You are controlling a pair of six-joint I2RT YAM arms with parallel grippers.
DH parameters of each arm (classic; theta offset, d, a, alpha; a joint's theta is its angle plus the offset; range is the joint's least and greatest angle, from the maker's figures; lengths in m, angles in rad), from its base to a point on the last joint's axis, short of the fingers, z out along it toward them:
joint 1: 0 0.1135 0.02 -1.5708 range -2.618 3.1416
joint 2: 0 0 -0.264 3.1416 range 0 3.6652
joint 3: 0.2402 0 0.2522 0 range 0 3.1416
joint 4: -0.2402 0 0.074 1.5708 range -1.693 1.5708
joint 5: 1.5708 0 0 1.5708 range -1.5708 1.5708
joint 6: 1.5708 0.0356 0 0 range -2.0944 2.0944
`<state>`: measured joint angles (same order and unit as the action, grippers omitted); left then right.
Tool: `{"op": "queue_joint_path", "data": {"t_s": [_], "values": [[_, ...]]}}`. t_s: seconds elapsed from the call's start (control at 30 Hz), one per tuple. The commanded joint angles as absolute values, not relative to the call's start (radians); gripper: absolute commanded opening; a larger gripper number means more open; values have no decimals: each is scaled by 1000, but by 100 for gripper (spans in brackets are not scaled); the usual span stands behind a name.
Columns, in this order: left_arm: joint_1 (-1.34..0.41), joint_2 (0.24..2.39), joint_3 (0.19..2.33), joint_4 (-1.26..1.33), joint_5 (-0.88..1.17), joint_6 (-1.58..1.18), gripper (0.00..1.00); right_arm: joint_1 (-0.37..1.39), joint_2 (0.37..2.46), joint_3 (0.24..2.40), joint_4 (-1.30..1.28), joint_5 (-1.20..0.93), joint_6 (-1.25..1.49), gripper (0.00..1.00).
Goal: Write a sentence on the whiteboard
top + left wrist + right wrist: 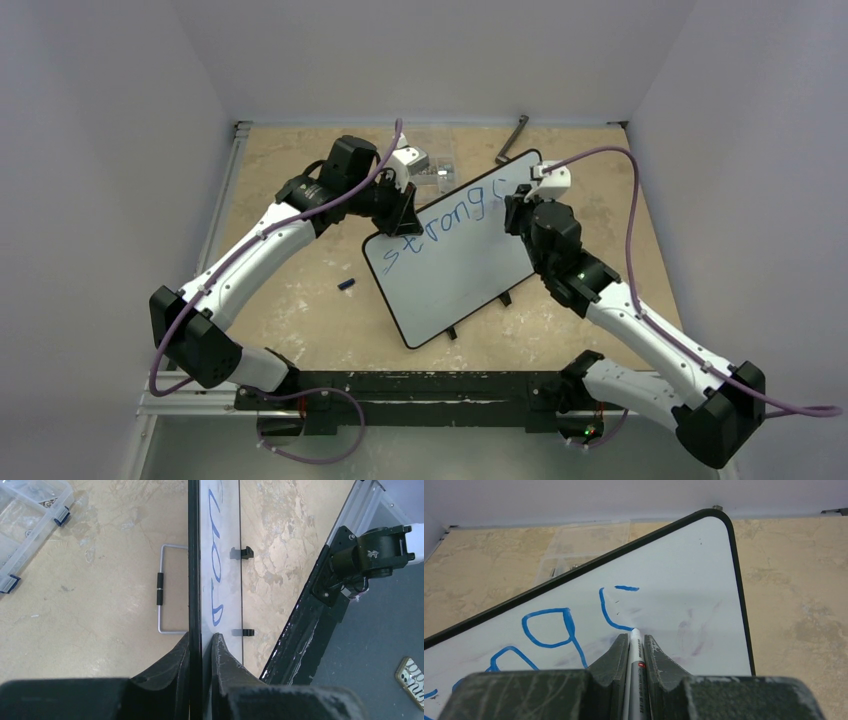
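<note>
The whiteboard (470,275) stands tilted on the table, its far left edge pinched between the jaws of my left gripper (405,205). In the left wrist view that gripper (201,636) is shut on the black frame of the whiteboard (227,605). The sentence (440,222) reads "strong" in blue, with a half-drawn curved letter (610,611) after it. My right gripper (634,636) is shut on a grey marker (634,652). The marker's tip touches the whiteboard (684,570) at the end of that curve.
A clear plastic parts box (432,152) sits behind the board, near my left gripper. A small blue cap (346,285) lies on the table left of the board. A black tool (512,140) lies at the back. A wire stand (160,595) juts from the board's back.
</note>
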<state>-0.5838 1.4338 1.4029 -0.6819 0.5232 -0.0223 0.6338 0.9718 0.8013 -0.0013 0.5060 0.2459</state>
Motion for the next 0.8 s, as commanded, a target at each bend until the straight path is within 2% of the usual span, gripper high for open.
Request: {"op": "queue_joint_path", "data": {"t_s": [0.0,0.43,0.77], "values": [[-590,1427,1396,-699,409,115,0,628,1008,860,-15,539,240,0],[-591,1433,1397,-699,412,115,0,617,1083,970,32,543,192,0],[-593,1435,1400,-703,410,117,0,615,1078,955,43,511,207,0]]}}
